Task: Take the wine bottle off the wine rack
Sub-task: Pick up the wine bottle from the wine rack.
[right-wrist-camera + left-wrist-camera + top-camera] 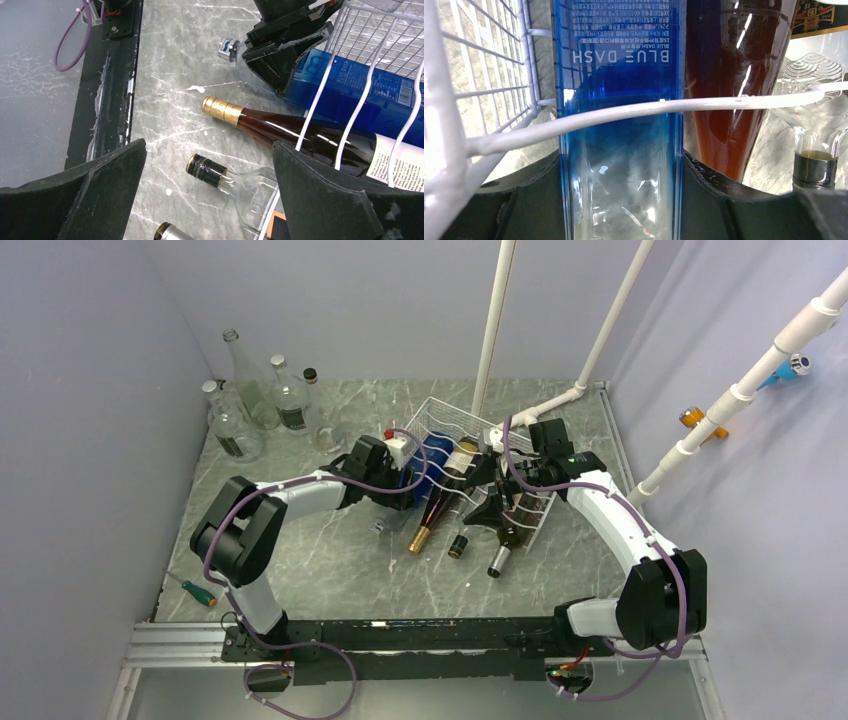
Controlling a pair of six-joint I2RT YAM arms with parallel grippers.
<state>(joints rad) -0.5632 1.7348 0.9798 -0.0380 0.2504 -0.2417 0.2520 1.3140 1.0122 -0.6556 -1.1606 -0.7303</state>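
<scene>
Low in the overhead view, a green-handled screwdriver point(192, 588) lies at the left edge of the marbled table point(330, 570). Higher up, near the centre, the right gripper point(208, 147) hangs with its jaws spread wide and nothing between them. Its wrist view looks down on two necks sticking out of the rack's near side, a gold-capped amber bottle point(280, 125) and a clear bottle with a dark cap point(235, 182), both lying down. Just left of them the left gripper point(621, 172) straddles the blue bottle point(619, 60). Its dark fingers point(536, 180) sit against the glass on either side at the clear end, so it is closed on that bottle. The blue bottle lies at the left end of the white wine rack point(440, 412), with a rack wire crossing over it and the amber bottle just beside it. In the upper left corner stand several empty glass bottles point(250, 405), and white pipes point(495, 330) rise behind the rack.
</scene>
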